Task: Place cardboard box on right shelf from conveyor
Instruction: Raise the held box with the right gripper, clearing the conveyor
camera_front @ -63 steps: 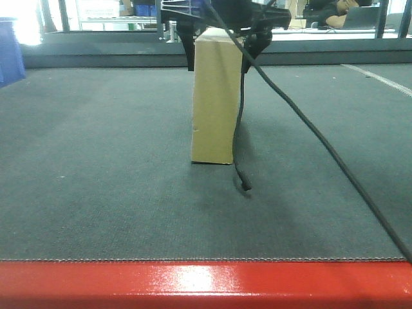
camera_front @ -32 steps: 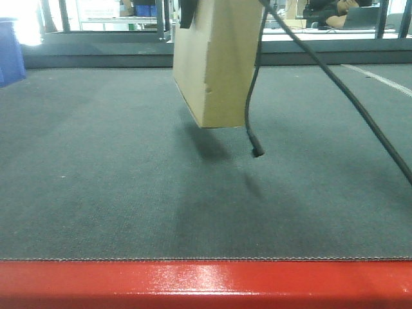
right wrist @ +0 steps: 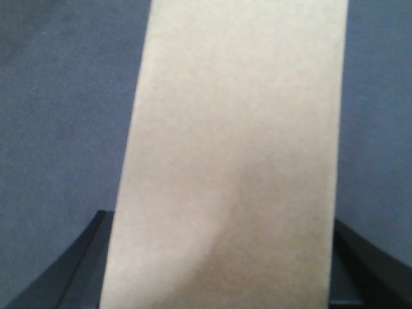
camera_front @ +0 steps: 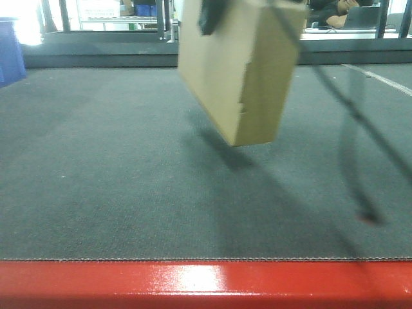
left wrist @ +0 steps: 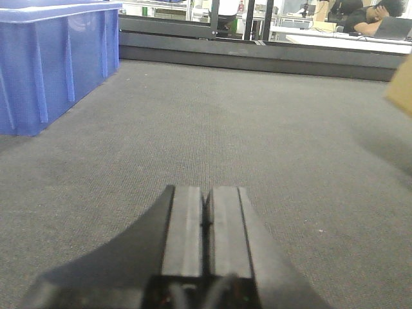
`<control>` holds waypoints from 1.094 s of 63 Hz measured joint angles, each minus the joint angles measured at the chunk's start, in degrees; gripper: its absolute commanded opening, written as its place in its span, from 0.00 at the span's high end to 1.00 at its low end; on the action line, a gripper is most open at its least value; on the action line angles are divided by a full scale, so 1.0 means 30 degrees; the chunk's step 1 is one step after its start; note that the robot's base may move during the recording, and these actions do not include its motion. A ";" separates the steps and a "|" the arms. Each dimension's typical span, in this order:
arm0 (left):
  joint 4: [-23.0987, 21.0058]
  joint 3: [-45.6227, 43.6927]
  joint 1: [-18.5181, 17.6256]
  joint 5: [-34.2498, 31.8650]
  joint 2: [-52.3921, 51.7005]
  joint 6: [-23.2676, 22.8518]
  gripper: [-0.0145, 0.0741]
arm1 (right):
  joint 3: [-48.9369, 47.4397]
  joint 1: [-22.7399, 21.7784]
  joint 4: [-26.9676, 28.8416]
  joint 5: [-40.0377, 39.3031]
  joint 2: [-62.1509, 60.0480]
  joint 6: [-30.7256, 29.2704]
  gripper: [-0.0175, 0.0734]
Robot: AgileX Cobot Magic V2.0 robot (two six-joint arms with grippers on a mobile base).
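Cardboard box (camera_front: 235, 71): we see it clear of the conveyor (camera_front: 96, 193), hanging tilted above the belt's middle. Its lower corner points toward the conveyor's red front edge (camera_front: 206, 283), and its shadow lies on the belt underneath.
Right gripper (right wrist: 220, 222): clenched on the box, with a dark finger (right wrist: 90, 264) on either side of its narrow face.
Left gripper (left wrist: 206, 199): pads pressed together with nothing between them, low over the conveyor and well apart from the box.
Cable (camera_front: 353, 129): blurred, dangling above the conveyor to the right of the box.
Blue crate (left wrist: 51, 64): standing on the conveyor at its far left.
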 measured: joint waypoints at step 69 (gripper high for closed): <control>0.0000 0.0000 0.0000 0.0000 0.0000 0.0000 0.97 | 1.2009 -0.0457 0.0000 -0.1696 -2.1328 0.0000 0.55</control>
